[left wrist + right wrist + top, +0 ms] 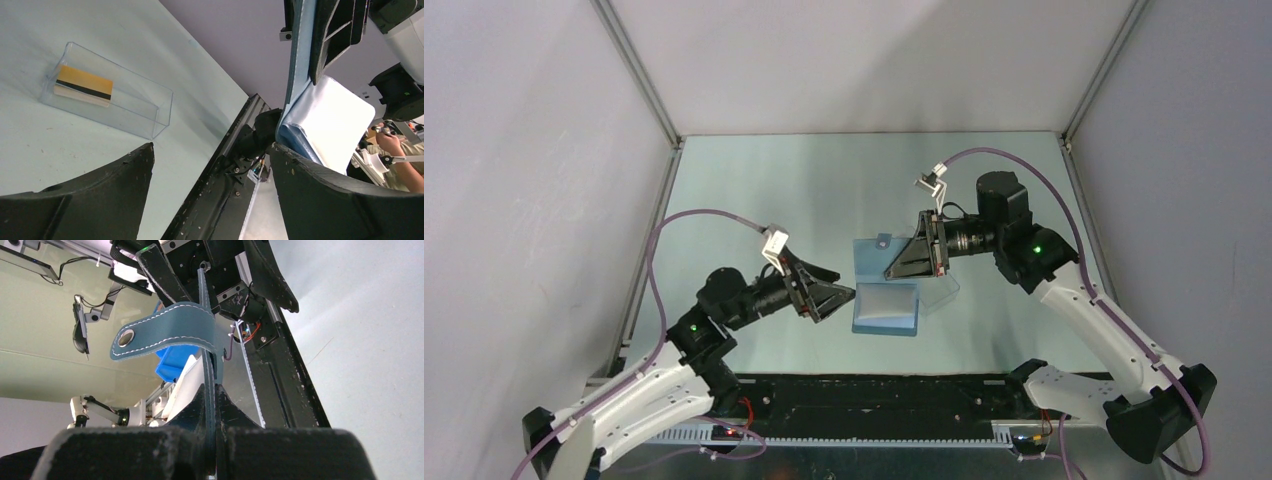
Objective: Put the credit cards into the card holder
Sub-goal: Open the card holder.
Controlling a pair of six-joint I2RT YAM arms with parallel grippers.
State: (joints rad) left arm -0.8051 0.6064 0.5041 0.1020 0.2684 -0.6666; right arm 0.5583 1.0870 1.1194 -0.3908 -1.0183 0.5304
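Note:
The blue card holder (886, 305) is held open in the air above the middle of the table, its upper flap raised. My right gripper (896, 268) is shut on that flap's edge (209, 390), and the clasp tab (165, 332) curls to the left just beyond the fingers. My left gripper (839, 296) stands open at the holder's left edge, nothing between its fingers. In the left wrist view the holder (320, 125) rises at the tip of my right-hand finger (340, 200). An orange-gold credit card (84, 86) with a black stripe lies inside a clear plastic box (145, 107).
The clear box (939, 292) sits just right of the holder, partly under my right gripper. Grey enclosure walls stand on three sides. The black base rail (874, 395) runs along the near edge.

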